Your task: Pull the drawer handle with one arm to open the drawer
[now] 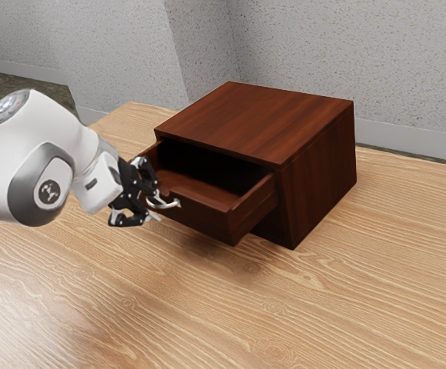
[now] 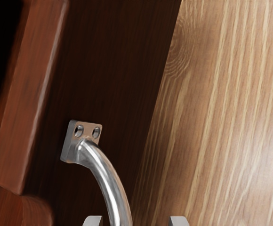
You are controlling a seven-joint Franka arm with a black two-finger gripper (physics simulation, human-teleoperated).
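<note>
Released black end effector (image 1: pixel 139 204) straddles curved steel handle (image 2: pixel 106 176) of brown wooden drawer (image 1: pixel 208 215).
Pulling toward 8 o'clock, I risk slipping off.

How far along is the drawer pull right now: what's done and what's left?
Done: the drawer stands partly out of the cabinet, its dark inside showing. In hand: the gripper is at the metal handle, which sits between its open fingers. Left: probably more pulling, since the drawer looks only part-way out.
</note>
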